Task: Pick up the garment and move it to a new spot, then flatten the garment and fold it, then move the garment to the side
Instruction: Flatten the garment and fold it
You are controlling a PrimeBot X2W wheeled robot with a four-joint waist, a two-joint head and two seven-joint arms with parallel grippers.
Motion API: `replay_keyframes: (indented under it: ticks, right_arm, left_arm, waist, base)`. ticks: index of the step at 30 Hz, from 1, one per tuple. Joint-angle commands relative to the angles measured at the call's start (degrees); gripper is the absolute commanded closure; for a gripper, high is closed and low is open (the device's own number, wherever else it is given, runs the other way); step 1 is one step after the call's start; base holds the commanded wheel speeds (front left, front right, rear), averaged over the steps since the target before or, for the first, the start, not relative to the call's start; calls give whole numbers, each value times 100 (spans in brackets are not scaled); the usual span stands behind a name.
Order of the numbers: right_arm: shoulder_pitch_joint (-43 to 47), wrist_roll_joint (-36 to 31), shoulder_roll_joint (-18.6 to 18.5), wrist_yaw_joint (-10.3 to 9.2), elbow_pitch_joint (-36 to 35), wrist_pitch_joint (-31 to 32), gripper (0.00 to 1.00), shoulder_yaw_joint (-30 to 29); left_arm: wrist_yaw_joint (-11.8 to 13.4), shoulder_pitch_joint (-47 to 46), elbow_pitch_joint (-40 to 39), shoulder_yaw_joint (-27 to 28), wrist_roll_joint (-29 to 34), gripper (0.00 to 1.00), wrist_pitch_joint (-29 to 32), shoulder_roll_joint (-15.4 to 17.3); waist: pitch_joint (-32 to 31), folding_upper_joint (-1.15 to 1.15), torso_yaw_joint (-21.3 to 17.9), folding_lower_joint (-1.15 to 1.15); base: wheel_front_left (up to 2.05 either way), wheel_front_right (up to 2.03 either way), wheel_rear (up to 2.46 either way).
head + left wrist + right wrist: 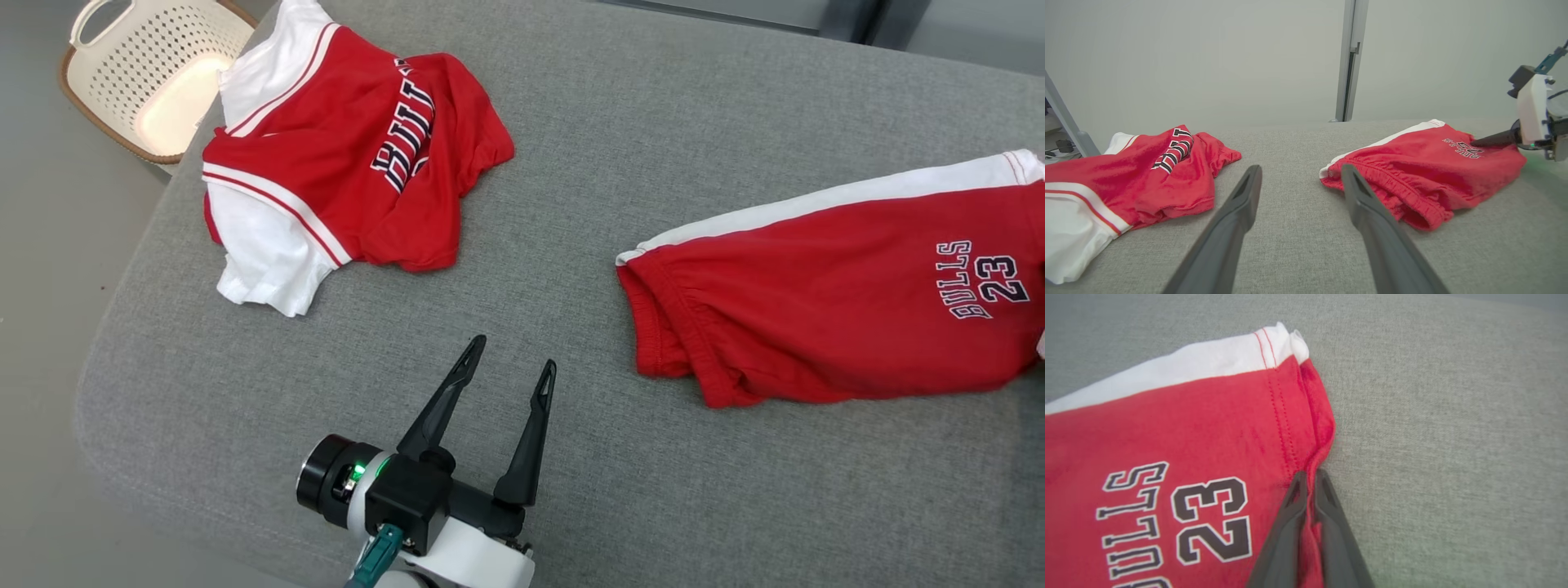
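On grey woven cushion (pixel 571 163): right claw (pixel 1309 475) pinches red shorts (pixel 1188 428) hem; left claw (pixel 513 354) spread.

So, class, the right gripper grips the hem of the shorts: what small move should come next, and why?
Probably lift the right gripper slightly: it is closed on the hem of the shorts, which lie flat on the grey cushion, so raising should free them for carrying.

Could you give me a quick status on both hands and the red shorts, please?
Right hand shut on hem of red fabric shorts with white stripe. Left hand open above grey upholstered surface. Crumpled red-and-white jersey lies apart, not obstructing.
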Motion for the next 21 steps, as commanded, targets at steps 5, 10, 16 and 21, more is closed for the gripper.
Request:
replay_keyframes:
  ticks: [5, 10, 16, 21]
  right_arm:
    - [130, 226, -57, -8, 116, -348, 100, 307]
    - [199, 337, -415, -8, 158, -645, 100, 435]
    - [284, -76, -980, -8, 114, -873, 100, 758]
    - [101, -432, -1093, -8, -112, -1129, 100, 974]
  left_arm:
    - [-63, 51, 50, 55, 89, 0, -1, 9]
    - [-139, 98, 74, 117, 51, 0, -1, 11]
    - [-210, 119, 78, 218, 107, 0, 0, 10]
    - [-242, 109, 115, 303, 150, 0, -1, 10]
  waist:
    - [-139, 0, -294, 0]
    - [-227, 0, -579, 0]
    - [-236, 0, -923, 0]
    - [-279, 0, -1199, 0]
  base:
    - [0, 0, 0]
    - [0, 0, 0]
    - [0, 0, 0]
    - [0, 0, 0]
